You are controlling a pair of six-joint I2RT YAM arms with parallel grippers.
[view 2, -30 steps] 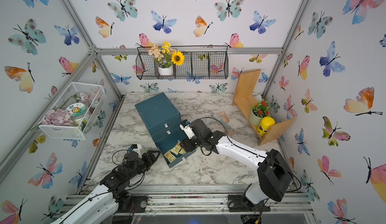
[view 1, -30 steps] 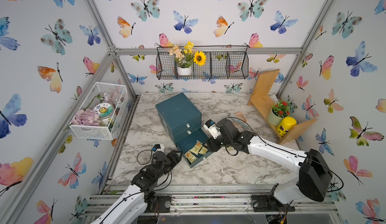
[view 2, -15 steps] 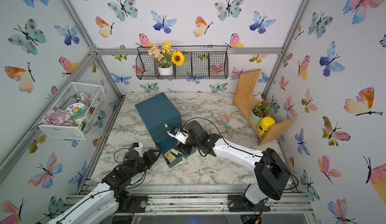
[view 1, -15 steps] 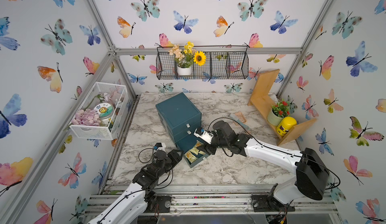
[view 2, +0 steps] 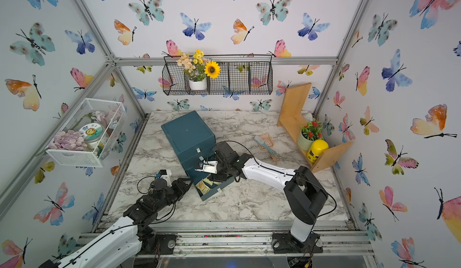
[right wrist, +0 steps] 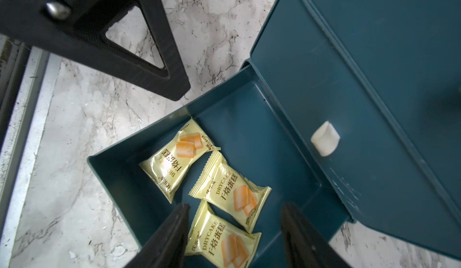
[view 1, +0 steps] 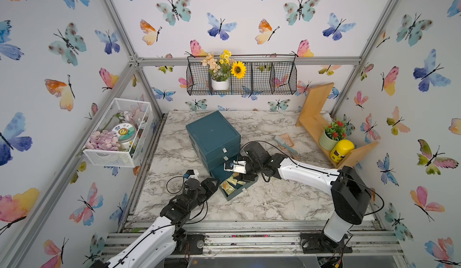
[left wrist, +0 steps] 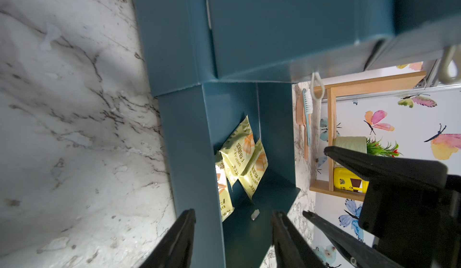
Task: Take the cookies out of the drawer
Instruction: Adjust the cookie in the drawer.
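The teal cabinet's point(view 1: 212, 132) bottom drawer point(view 1: 237, 193) point(view 2: 214, 191) stands pulled out. Three pale yellow cookies point(right wrist: 182, 154) point(right wrist: 232, 191) point(right wrist: 222, 239) lie flat on its floor, seen too in both top views point(view 1: 230, 183) point(view 2: 203, 185) and the left wrist view point(left wrist: 239, 154). My right gripper point(right wrist: 235, 205) point(view 1: 244, 176) hangs open just above them, holding nothing. My left gripper point(left wrist: 232, 211) point(view 1: 212, 181) is open at the drawer's near left corner. Its fingers stand either side of the drawer's wall point(left wrist: 184, 154), with a gap showing.
A pink-and-teal brush point(view 1: 284, 143) lies on the marble behind my right arm. A wooden shelf point(view 1: 314, 119) at the right holds a potted plant point(view 1: 329, 139) and a yellow jar point(view 1: 341, 150). A white wire basket point(view 1: 117, 132) hangs on the left wall.
My right gripper has swung left from beside the drawer to over the cookies. My left gripper has crept toward the drawer's corner and its jaws have narrowed.
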